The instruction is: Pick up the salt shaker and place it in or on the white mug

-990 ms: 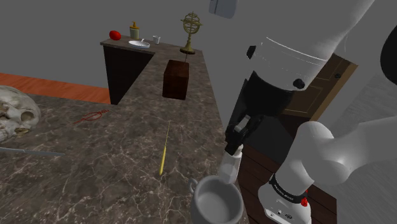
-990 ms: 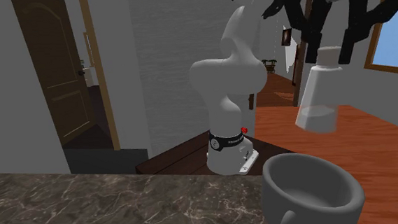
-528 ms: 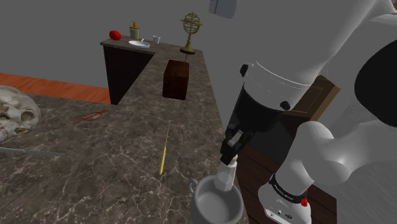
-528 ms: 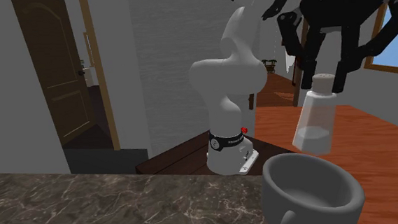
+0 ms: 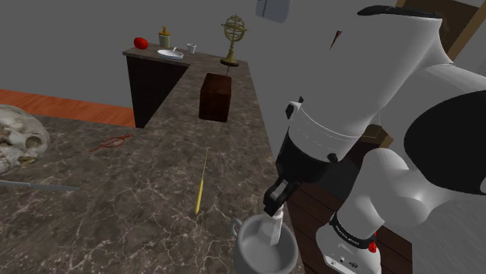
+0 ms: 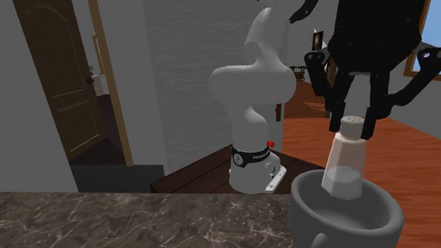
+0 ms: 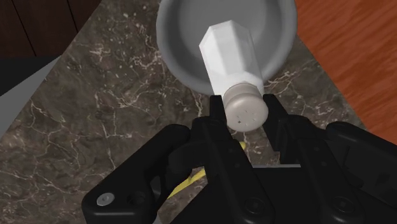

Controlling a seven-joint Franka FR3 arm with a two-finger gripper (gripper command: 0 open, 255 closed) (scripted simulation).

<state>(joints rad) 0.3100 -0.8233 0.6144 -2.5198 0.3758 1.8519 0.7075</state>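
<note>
My gripper [image 7: 245, 114] pinches the round cap of the white salt shaker [image 7: 230, 54] tight, and its bottom sits tilted inside the grey mug [image 7: 173, 44] on the stone counter [image 7: 95, 102].

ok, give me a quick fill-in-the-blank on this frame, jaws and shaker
The black jaws clasp the white faceted salt shaker by its perforated ____.
Its base hangs inside the round ____ mug.
That mug stands on the dark veined ____ counter.
Missing: cap; grey; marble.
</note>
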